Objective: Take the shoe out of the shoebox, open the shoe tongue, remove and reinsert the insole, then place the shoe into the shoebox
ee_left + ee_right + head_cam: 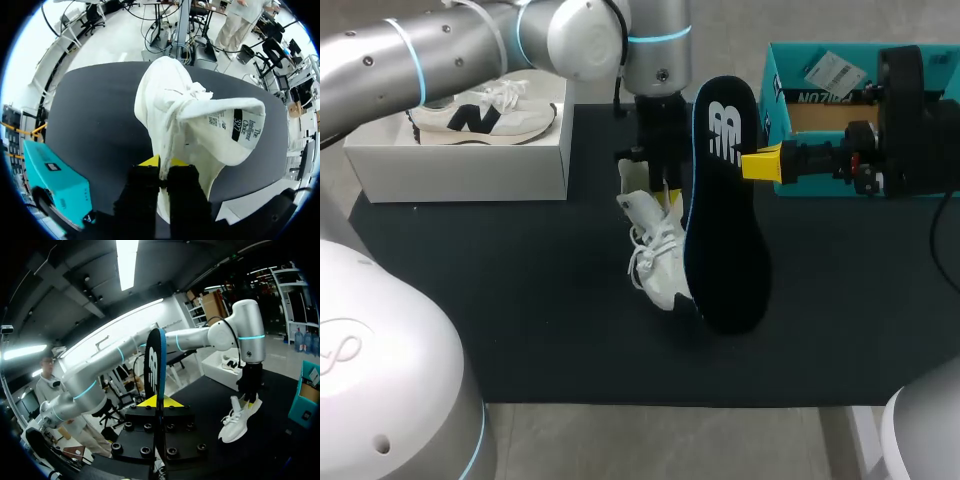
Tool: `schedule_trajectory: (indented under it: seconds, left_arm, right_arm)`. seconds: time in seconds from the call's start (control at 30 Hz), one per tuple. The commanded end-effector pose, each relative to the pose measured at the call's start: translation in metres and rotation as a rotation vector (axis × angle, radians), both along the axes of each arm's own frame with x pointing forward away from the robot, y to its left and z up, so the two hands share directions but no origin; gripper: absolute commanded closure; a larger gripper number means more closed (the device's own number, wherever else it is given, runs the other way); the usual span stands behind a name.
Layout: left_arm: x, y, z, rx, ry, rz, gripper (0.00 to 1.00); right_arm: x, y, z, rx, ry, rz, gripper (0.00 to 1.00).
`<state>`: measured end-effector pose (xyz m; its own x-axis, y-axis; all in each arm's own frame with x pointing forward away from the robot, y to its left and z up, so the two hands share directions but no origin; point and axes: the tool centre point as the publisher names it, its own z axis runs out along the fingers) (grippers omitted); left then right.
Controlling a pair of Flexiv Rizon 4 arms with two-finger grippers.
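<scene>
at your far left a second shoe (485,118) lies on the white box (460,170). over the middle of the mat (520,300), the white shoe (655,250) hangs from your left gripper (660,185) — the left wrist view shows its fingers pinching the shoe's edge, with the tongue (235,130) flopped open beside them. just right of the shoe, the black insole (725,210) stands upright, clamped between the yellow tips of the right gripper (767,163) — the right wrist view shows it edge-on. the teal shoebox (775,120) sits at far right.
</scene>
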<state>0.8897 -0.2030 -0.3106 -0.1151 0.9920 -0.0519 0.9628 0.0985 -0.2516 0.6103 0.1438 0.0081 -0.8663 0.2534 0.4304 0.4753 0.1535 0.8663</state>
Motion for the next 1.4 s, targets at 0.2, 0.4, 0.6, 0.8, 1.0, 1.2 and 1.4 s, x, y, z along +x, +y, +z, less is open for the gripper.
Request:
schedule_trajectory:
  seconds: [0.2,0.4,0.6,0.8,1.0,1.2,1.4]
  left_arm:
    - [0.015,-0.017,-0.005,0.081,-0.066,-0.496,1.0]
    - [0.021,-0.023,-0.008,0.135,-0.121,-0.386,1.0]
    - [0.02,-0.021,-0.007,0.137,-0.124,-0.353,1.0]
    - [0.018,-0.022,-0.005,0.16,-0.14,-0.31,1.0]
    - [0.02,-0.021,-0.011,0.17,-0.128,-0.295,1.0]
    - [0.023,-0.011,-0.01,0.185,-0.146,-0.255,1.0]
    - [0.031,-0.012,-0.016,0.209,-0.146,-0.244,1.0]
  right_arm:
    - [0.003,0.003,0.0,-0.001,0.002,0.002,1.0]
    - [0.003,0.003,0.0,-0.001,0.002,0.002,1.0]
    - [0.003,0.003,0.0,-0.001,0.002,0.002,1.0]
    - [0.003,0.003,0.0,-0.001,0.002,0.002,1.0]
    - [0.003,0.003,0.0,-0.001,0.002,0.002,1.0]
    - [0.003,0.003,0.0,-0.001,0.002,0.002,1.0]
    - [0.003,0.003,0.0,-0.001,0.002,0.002,1.0]
